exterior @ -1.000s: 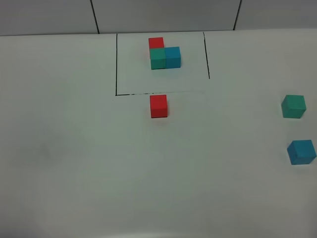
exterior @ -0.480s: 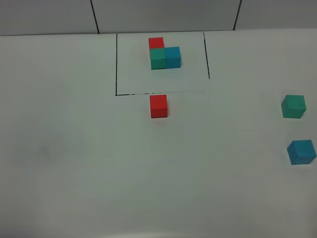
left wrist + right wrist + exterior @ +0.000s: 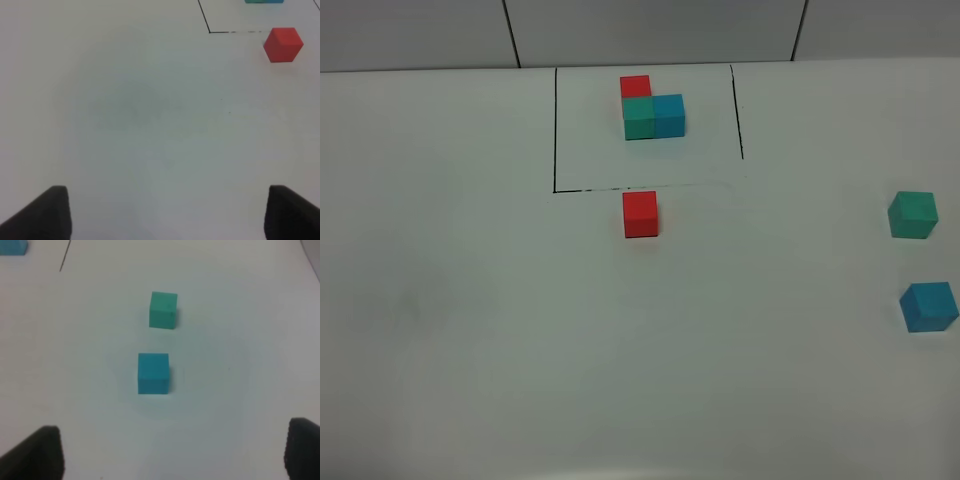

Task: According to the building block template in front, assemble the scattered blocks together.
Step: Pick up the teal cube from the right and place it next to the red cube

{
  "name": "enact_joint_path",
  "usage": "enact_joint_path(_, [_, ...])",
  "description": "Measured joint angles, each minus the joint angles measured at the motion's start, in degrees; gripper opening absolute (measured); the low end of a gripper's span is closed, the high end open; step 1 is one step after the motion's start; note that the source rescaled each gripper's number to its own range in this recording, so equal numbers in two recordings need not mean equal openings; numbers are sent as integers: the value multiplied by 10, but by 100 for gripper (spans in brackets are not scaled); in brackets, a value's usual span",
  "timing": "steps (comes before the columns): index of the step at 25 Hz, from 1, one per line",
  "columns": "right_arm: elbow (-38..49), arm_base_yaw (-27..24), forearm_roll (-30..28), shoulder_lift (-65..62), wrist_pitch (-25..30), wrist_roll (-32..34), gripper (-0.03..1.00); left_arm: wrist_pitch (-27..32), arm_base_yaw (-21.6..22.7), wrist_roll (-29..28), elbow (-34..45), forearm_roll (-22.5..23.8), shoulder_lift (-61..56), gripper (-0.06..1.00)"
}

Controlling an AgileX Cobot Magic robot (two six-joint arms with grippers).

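Note:
The building block template (image 3: 652, 110) is a red, teal-green and blue L-shaped cluster inside a thin black outline (image 3: 555, 130) at the far middle of the table. Just in front of the outline sits a loose red cube (image 3: 640, 214), also in the left wrist view (image 3: 283, 44). At the right edge lie a loose teal-green cube (image 3: 912, 214) and a loose blue cube (image 3: 928, 306). My left gripper (image 3: 167, 215) is open over bare table, well short of the red cube. Equally open, my right gripper (image 3: 170, 452) has the blue cube (image 3: 153, 373) and teal-green cube (image 3: 163, 310) ahead of it. Neither arm shows in the exterior high view.
The white table (image 3: 470, 320) meets a grey panelled wall (image 3: 650, 30) at the back. The outline's corner (image 3: 209, 31) shows in the left wrist view. A piece of the template's blue cube (image 3: 12, 247) sits at the edge of the right wrist view.

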Motion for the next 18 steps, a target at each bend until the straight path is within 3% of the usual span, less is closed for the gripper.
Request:
enact_joint_path(12, [-5, 0, 3, 15, 9, 6, 86, 0, 0, -1, 0, 0, 0, 84])
enact_joint_path(18, [-14, 0, 20, 159, 5, 17, 86, 0, 0, -1, 0, 0, 0, 84])
